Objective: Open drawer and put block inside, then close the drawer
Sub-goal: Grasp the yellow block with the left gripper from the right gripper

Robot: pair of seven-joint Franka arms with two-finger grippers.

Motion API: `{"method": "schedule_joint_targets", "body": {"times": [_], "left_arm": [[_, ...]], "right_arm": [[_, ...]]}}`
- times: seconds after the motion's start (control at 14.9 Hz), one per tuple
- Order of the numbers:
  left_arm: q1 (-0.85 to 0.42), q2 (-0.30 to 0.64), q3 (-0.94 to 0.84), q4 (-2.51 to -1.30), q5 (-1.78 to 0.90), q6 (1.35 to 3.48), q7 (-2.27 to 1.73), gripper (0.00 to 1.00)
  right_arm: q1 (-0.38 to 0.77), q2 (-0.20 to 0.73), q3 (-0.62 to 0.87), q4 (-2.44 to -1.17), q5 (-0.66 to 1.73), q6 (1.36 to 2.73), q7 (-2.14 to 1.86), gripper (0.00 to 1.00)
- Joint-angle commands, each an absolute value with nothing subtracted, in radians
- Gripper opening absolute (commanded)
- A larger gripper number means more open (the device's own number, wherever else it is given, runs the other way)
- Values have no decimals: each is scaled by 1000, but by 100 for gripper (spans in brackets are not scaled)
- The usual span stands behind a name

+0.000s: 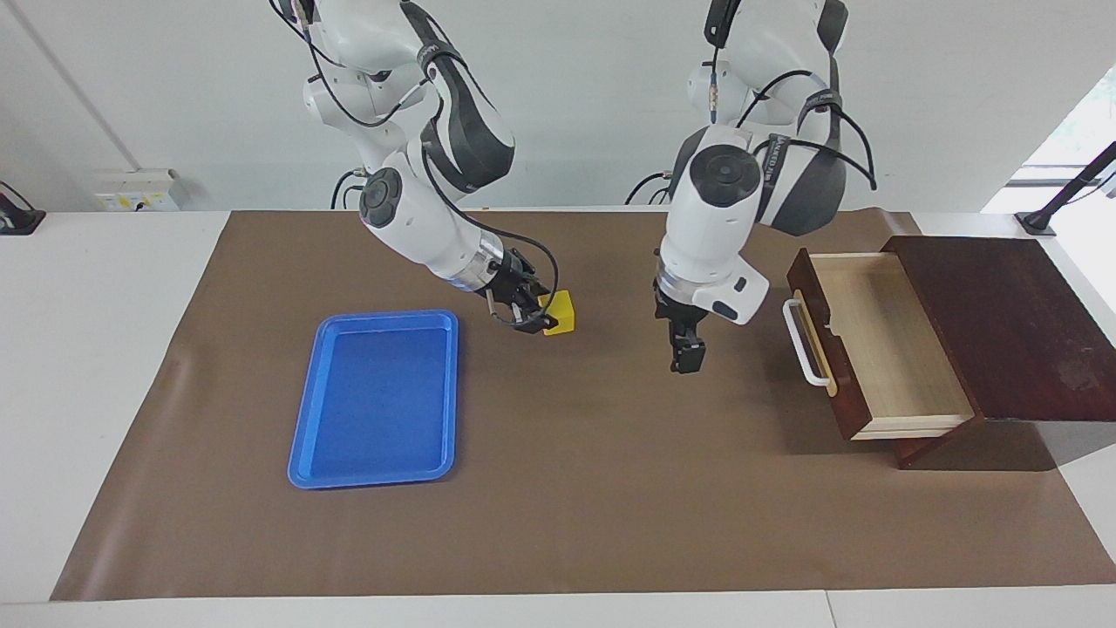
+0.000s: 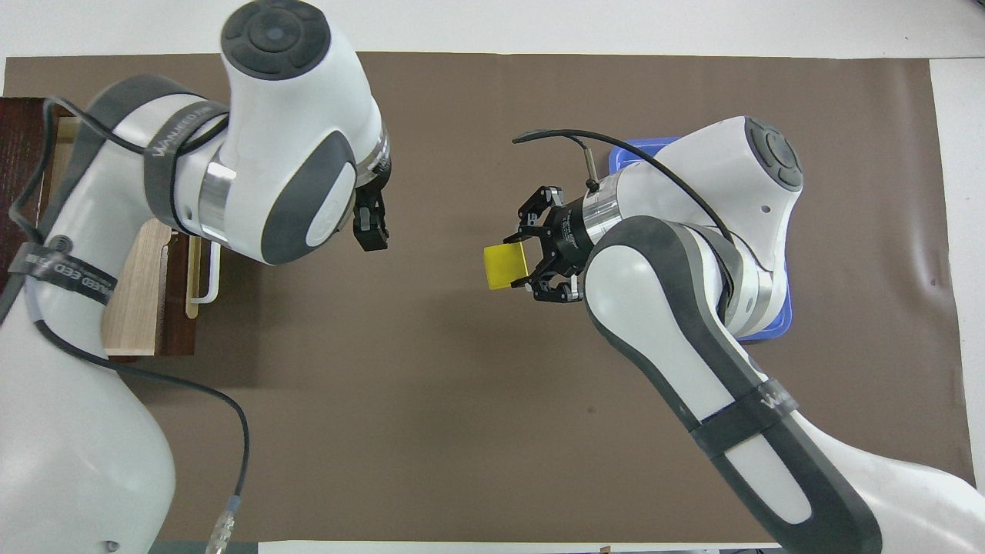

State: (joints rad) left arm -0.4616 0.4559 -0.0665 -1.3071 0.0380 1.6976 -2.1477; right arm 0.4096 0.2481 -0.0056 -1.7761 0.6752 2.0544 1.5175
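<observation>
Midway: right gripper (image 1: 542,319) clamping yellow block (image 1: 559,314), centre frame, held over brown mat beside blue tray (image 1: 377,397). Left gripper (image 1: 687,356) hanging with fingers together near drawer (image 1: 881,344), standing open at right. Next move likely: carrying block across into drawer.

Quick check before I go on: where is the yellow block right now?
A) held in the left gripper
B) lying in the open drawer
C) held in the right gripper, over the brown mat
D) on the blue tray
C: the right gripper is shut on the block over the mat between the tray and the open drawer, whose inside shows bare.
</observation>
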Motion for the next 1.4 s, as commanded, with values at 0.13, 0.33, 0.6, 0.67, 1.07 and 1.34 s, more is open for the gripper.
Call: {"method": "schedule_joint_targets", "body": {"times": [0.13, 0.33, 0.6, 0.67, 1.07, 1.34], "left_arm": [[-538, 396, -44, -1426, 51, 1755, -2249, 100], [-545, 387, -48, -1460, 48, 1801, -2318, 100], [-584, 351, -48, -1529, 48, 1812, -2321, 100], [-589, 342, -49, -1542, 48, 1815, -2321, 100], [-607, 310, -51, -1611, 49, 1829, -2301, 100], [-618, 313, -49, -1606, 49, 1873, -2318, 100]], "right_arm": [[451, 247, -9, -1790, 681, 2086, 1566, 0], [471, 245, -9, -1793, 681, 2098, 1594, 0], [495, 245, -9, -1804, 681, 2128, 1637, 0], [494, 245, -9, -1805, 681, 2128, 1641, 0], [477, 250, -17, -1802, 678, 2134, 1732, 0], [468, 250, -17, -1804, 664, 2134, 1736, 0]]}}
